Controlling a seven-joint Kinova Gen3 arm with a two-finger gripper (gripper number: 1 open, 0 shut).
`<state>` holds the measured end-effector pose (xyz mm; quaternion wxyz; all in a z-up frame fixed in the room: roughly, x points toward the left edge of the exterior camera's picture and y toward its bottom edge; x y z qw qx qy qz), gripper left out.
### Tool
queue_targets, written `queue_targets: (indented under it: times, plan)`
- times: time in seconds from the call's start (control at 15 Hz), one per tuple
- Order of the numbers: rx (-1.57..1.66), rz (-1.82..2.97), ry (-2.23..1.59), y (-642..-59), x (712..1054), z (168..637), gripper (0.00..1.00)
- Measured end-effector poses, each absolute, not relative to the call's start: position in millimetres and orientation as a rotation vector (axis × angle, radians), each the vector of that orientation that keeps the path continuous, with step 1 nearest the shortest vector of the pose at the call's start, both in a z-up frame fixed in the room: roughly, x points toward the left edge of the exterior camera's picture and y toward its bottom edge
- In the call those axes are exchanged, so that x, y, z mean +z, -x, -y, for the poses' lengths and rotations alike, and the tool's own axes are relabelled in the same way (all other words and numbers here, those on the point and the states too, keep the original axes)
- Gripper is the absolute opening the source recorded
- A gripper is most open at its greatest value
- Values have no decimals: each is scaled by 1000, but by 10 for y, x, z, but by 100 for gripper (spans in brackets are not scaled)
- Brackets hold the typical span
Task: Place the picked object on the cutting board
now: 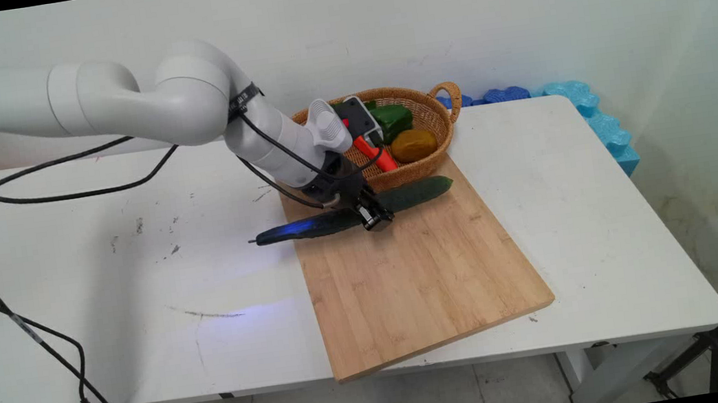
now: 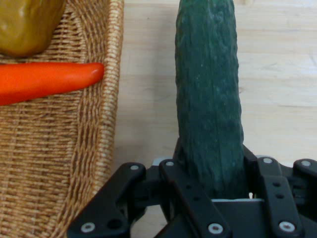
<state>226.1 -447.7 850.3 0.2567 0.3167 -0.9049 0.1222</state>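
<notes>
- My gripper (image 1: pixel 376 218) is down at the far end of the cutting board (image 1: pixel 411 278), fingers clamped on the cucumber (image 1: pixel 417 193) abt mid-length.
- Hand view: cucumber (image 2: pixel 209 99) runs straight up between my fingers (image 2: pixel 185 191), one pad on each side of it, pressed to the skin.
- Cucumber lies lengthwise along the board's far edge; one end sticks out past the board's left edge over the white table (image 1: pixel 135 293), other end near the board's far right corner.
- Wicker basket (image 1: pixel 433 129) sits just beyond the board's far edge, touching or nearly so, towards the table's far edge.
- In the basket: orange carrot (image 1: pixel 382 159), brownish potato (image 1: pixel 414 145), green veg (image 1: pixel 393 119) at the back; can't tell what kind.
- Hand view shows the carrot's (image 2: pixel 44 82) tip resting by the basket (image 2: pixel 59 163) rim, potato (image 2: pixel 27 25) above it.
</notes>
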Motion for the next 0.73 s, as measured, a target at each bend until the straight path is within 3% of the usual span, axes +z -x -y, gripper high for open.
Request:
queue_targets:
  times: [0.27, 0.33, 0.73]
  plan:
    - [326, 2456, -859, -2228, 8471, 4498, 0]
    - [327, 2456, -859, -2226, 8467, 4503, 100]
    - [318, 2426, -840, -2258, 8608, 4474, 100]
